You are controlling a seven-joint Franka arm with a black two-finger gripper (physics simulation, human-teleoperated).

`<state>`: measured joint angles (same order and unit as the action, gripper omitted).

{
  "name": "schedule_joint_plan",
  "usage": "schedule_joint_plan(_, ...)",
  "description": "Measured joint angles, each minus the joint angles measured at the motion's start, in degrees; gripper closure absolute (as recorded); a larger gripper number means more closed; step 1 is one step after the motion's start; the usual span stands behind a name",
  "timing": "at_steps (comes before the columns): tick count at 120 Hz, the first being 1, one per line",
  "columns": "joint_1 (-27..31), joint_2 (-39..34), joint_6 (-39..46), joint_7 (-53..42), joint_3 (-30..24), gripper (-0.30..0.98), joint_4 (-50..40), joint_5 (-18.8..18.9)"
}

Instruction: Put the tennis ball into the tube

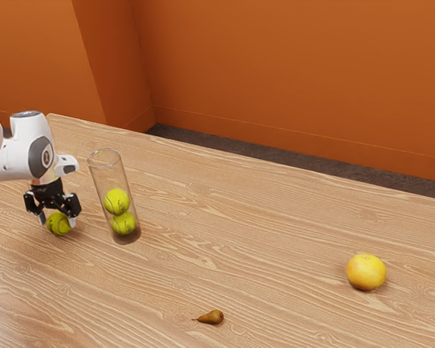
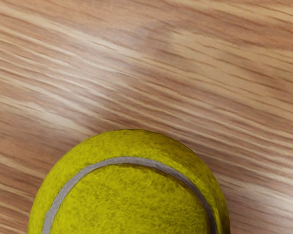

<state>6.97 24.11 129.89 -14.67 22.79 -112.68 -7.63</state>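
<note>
Black and angular, my gripper (image 1: 58, 221) points down over the yellow-green felt tennis ball (image 1: 59, 224) at the left of the exterior view, just below mid-height; I cannot tell from here whether I have a grip on it or am merely around it. From the wrist camera I see the ball large and close below the hand, a pale grey seam curving across its fuzzy surface, with wood grain beyond it. So the loose ball is at my hand, outside the tube. Near it, toward the exterior view's right, stands the clear, tall cylindrical tube (image 1: 104, 170), its round mouth upward and its outline slanting in the picture. Two more yellow-green tennis balls sit inside, the upper ball (image 1: 117, 201) resting on the lower ball (image 1: 123, 223) in the tube's lower half. Farther out, low and near the middle of the frame, a small brown pear (image 1: 213, 317) lies on its side, its stem toward the frame's left. A round yellow-orange citrus fruit (image 1: 366, 272) rests at the lower right. All this is on the pale brown wood-grained table (image 1: 275, 239). My white and grey arm (image 1: 22, 156) enters from the left edge, and behind the table rise orange walls (image 1: 290, 65) above a strip of dark floor (image 1: 225, 151).
</note>
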Motion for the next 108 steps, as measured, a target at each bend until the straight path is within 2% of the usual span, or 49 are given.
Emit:
schedule_joint_plan(68,0.84,2.72,0.46,-2.51,-0.02,0.02,0.74,-3.07)
schedule_joint_plan(93,0.84,2.80,0.53,-3.16,-0.03,0.20,1.03,-3.32)
schedule_joint_plan(108,0.84,2.78,0.59,-3.41,-0.03,0.25,1.03,-3.28)
